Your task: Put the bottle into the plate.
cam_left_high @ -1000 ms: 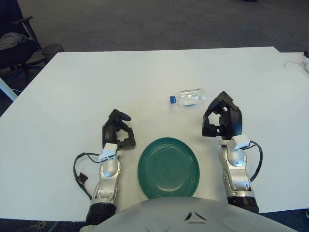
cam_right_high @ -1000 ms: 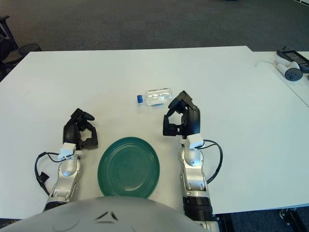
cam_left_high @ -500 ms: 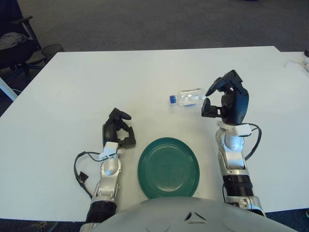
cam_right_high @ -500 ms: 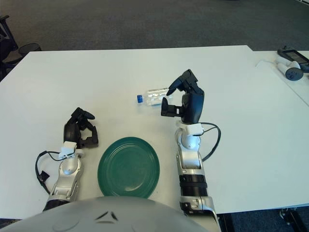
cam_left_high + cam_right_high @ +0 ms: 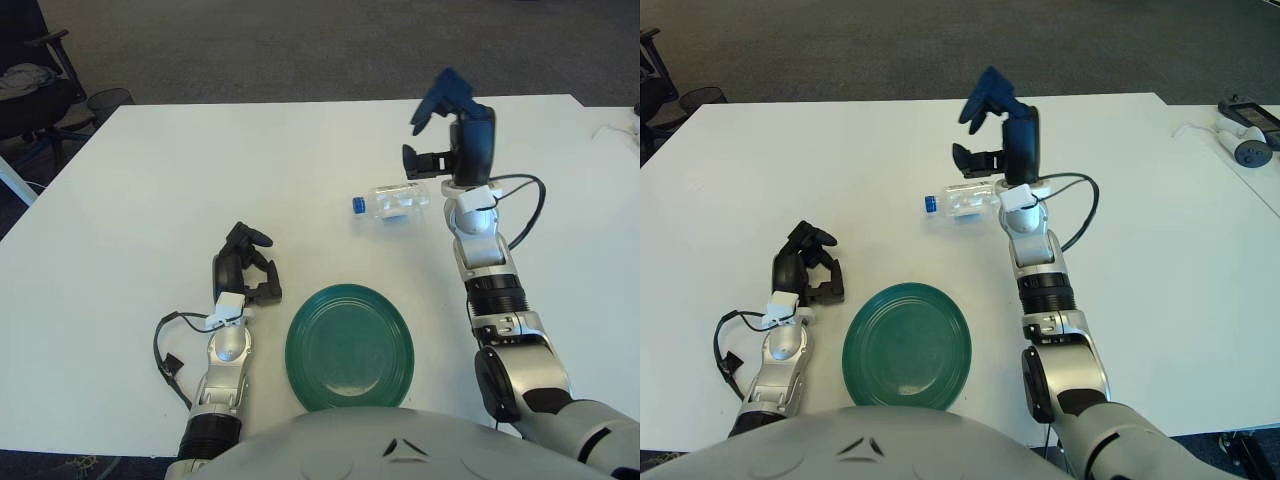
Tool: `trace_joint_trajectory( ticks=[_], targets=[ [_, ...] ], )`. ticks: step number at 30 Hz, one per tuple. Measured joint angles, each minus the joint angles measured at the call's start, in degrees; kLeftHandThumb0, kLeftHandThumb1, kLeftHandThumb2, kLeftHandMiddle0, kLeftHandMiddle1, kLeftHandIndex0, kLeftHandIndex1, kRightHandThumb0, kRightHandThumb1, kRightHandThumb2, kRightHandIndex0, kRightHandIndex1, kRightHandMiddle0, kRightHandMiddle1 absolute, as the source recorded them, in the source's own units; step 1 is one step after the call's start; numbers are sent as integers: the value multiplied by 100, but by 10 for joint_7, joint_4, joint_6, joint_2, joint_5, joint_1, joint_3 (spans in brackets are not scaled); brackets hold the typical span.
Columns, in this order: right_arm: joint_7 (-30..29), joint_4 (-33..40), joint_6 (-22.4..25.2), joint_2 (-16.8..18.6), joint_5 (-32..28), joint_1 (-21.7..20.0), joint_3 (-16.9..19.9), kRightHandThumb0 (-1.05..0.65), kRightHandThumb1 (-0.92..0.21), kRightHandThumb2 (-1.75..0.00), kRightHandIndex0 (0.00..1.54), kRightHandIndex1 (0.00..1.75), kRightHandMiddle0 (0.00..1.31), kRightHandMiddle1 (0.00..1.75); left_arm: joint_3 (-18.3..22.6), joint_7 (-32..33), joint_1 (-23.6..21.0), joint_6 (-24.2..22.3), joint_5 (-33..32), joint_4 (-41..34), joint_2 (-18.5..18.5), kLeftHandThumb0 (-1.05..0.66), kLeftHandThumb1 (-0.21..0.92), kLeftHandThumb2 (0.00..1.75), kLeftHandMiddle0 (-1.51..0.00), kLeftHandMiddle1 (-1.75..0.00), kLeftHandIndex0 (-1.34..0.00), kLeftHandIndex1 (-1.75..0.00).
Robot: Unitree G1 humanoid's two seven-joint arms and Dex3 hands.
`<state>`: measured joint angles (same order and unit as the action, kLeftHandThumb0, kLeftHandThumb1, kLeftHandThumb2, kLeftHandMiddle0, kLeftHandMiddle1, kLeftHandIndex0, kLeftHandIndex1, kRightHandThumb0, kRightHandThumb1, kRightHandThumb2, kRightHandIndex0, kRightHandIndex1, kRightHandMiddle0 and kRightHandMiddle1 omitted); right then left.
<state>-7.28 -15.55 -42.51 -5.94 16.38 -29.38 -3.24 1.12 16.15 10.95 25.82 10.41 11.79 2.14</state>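
A clear plastic bottle (image 5: 393, 201) with a blue cap lies on its side on the white table, cap pointing left. The dark green plate (image 5: 349, 346) sits at the near edge, between my two arms. My right hand (image 5: 438, 130) is raised above and just behind the bottle, fingers spread and holding nothing. My left hand (image 5: 247, 266) shows to the left of the plate, fingers curled and holding nothing.
The white table (image 5: 200, 180) spans the view. A black office chair (image 5: 30, 90) stands off the far left corner. A white device with a cable (image 5: 1240, 140) lies on the neighbouring table at the far right. Grey carpet lies beyond.
My right hand has risen from beside the plate and swung forward over the bottle, fingers opening. The bottle, plate and left hand have not moved.
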Motion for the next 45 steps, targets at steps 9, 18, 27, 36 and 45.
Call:
trace_joint_trajectory(
  ticks=[9,18,27,36,45],
  targets=[
    [104,-30,64,-20,-42,-62,-20,0,-1,-157,93,146,65,175,0,-3,-2,0,-4,2,0,0,-7,175,-88,-175,-71,-171],
    [169,-51,101,-81,-16,-116,-39,0,-12,-152,76,170,55,172,0,-2,-2,0,-4,2,0,0,-7,175,-88,-175,-70,-172],
    [350,3,173,-166,-19,-112,-84,-59,-72,-66,11,83,14,111,0,0,-4,0,-2,-2,1,0,-7,175,-88,-175,-71,-172],
    [523,68,207,-290,8,-127,-119,-103,-90,-19,0,2,0,4,0,2,0,0,-2,0,2,0,-6,175,-88,-175,-69,-174],
    [525,89,187,-327,64,-158,-128,-105,-91,-9,0,0,0,0,0,2,1,0,-5,2,2,0,-6,175,-88,-175,-68,-175]
  ],
)
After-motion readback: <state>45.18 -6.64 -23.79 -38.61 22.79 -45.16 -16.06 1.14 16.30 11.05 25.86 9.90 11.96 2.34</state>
